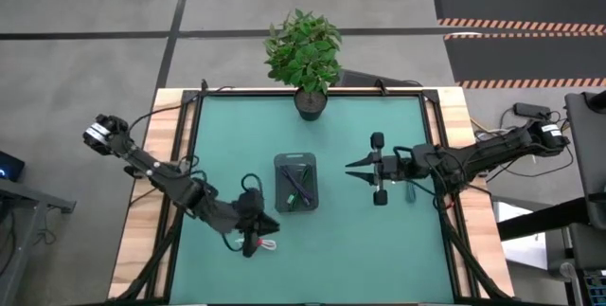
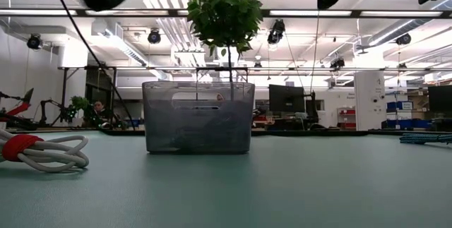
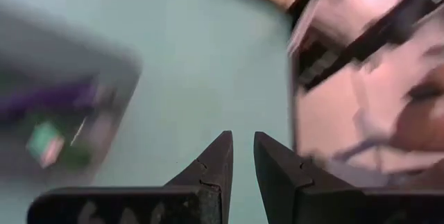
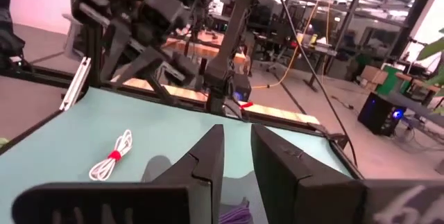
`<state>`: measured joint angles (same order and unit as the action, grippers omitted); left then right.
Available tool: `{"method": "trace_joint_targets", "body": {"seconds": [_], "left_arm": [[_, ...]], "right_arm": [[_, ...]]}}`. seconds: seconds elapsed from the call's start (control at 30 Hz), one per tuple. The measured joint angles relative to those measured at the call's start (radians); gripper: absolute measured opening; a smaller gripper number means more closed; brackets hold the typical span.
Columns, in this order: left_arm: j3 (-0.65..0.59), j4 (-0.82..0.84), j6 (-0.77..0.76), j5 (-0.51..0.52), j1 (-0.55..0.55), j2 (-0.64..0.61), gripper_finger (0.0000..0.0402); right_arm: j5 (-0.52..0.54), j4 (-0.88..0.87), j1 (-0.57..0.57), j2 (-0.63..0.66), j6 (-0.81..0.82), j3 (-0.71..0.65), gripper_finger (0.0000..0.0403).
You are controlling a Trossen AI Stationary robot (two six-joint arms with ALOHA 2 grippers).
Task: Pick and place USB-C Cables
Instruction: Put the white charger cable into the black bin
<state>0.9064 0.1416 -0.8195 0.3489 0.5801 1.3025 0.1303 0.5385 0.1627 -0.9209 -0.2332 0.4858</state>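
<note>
The white cable with a red band [image 1: 264,245] lies coiled on the table; it also shows in the low view [image 2: 39,152] and the right wrist view [image 4: 111,156]. My left gripper [image 1: 273,225] hovers just beyond it, open and empty [image 3: 243,148], pointing toward the grey tray [image 1: 280,166]. A purple cable [image 1: 301,185] and a green one [image 1: 285,195] lie in the tray [image 3: 121,78]. My right gripper [image 1: 348,166] is open and empty [image 4: 237,141], hanging right of the tray and pointing at it.
A potted plant [image 1: 305,55] stands at the table's far edge behind the tray [image 2: 198,118]. A bluish cable-like thing [image 2: 426,138] lies on the table's right side under the right arm. Bare green mat stretches along the near edge and between tray and right gripper.
</note>
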Motion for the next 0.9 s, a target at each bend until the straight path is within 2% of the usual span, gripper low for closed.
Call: {"method": "trace_joint_targets", "body": {"seconds": [0.1,0.17,0.5,0.67,0.9], "left_arm": [[0.073,0.206,-0.133,-0.004,0.045,0.043,0.0044],[0.1,0.269,-0.169,-0.004,0.075,0.08,0.0044],[0.134,0.296,-0.238,-0.067,0.161,0.199,0.0044],[0.132,0.339,-0.249,-0.147,0.162,0.217,0.0044],[0.116,0.427,-0.241,-0.153,0.162,0.208,0.0045]], "right_arm": [[0.0,0.001,0.0,0.002,-0.025,0.0,0.0063],[0.0,0.008,0.0,0.003,-0.026,0.0,0.0063],[-0.001,0.035,0.0,0.004,0.037,0.024,0.0063],[-0.003,0.035,0.0,0.004,0.039,0.024,0.0063],[-0.003,0.035,0.0,0.003,0.042,0.031,0.0063]]}}
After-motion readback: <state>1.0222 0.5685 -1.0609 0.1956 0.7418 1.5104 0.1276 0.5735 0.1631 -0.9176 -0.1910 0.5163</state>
